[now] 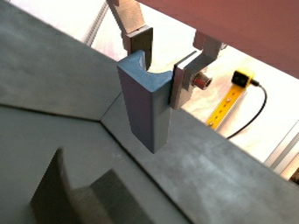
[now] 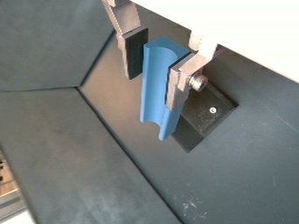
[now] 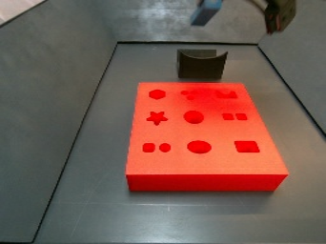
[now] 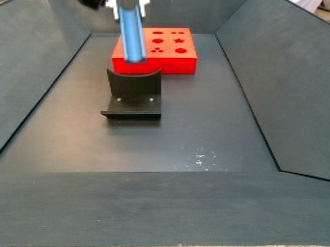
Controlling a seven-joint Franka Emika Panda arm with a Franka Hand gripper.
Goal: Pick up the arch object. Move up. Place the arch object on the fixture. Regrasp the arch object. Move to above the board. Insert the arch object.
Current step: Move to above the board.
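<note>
Both wrist views show the gripper (image 1: 163,61) clamped on the arch object (image 1: 145,101), raised above the fixture (image 4: 133,94): pickup appears complete, while placing on the fixture, regrasping and insertion into the board (image 3: 204,133) remain.

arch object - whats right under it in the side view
The arch object, between the gripper fingers, hangs over the fixture. Its lower end is just above the fixture's upright, not touching it. The board lies behind.

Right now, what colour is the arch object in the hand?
Light blue; the arch object, held in the hand, shows best in a wrist view.
</note>
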